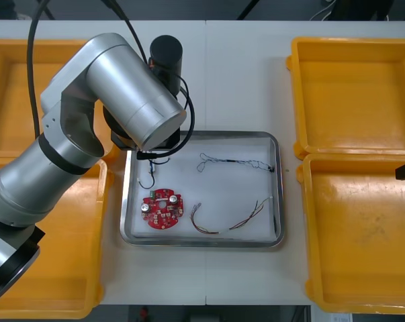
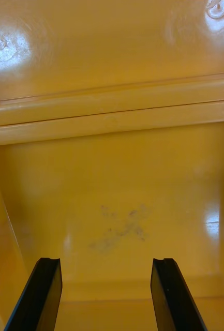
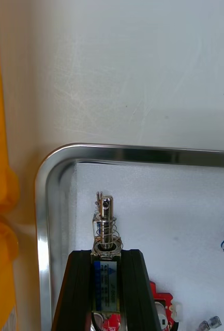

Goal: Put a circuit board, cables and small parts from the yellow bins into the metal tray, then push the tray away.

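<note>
Left gripper [image 3: 106, 258] pinches small metal part [image 3: 105, 222] above metal tray [image 3: 143, 153] corner — right gripper [image 2: 106, 264], agape, over yellow bin [image 2: 112, 170].

The metal tray [image 1: 202, 242] is finished with a polished, mirror-bright rim and lined in matt white. The yellow bins [image 1: 363, 87] at the desk's right edge are moulded in smooth, glossy plastic; highlights are thrown off one bin's floor, where faint dark scuffs are seen. A small metal part [image 3: 106, 217], shiny and wound with a bare wire spring, is held between the matt black fingers [image 3: 78, 289] of the left pincer [image 3: 105, 253]. The desk [image 1: 236, 74] is pale, matt and finely scratched.
</note>
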Controlling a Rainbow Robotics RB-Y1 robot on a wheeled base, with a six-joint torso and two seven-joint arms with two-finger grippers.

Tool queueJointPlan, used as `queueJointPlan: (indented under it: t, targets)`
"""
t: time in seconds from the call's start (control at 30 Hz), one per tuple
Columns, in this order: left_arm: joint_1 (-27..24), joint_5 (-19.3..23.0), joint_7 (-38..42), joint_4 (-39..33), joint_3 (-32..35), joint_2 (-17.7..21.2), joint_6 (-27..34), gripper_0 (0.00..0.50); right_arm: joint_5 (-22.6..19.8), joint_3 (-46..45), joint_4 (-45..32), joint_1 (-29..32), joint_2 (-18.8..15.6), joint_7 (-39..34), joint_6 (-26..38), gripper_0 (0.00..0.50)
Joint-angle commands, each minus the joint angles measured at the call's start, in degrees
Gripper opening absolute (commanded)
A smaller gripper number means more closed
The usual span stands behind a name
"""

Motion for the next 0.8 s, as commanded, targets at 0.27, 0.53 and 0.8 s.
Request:
queueJointPlan:
  t: [0.27,0.53,0.8]
  targets:
    - [2.1,-0.8,0.9,3.0,-4.0,-2.2,-4.6,0.0,0.1,-1.3,-0.1,0.8,0.1,2.4,-0.5,0.5]
    - [3.5,-0.8,1.9,3.9,-6.7,-2.4,-7.6,0.0,0.1,-1.3,-0.1,0.8,0.1,2.4,-0.5,0.5]
    - [4.5,-2.4,3.1,4.3,-9.4,-2.6,-9.1,0.0,0.1,-1.3,-0.1,0.8,0.1,2.4,-0.5,0.5]
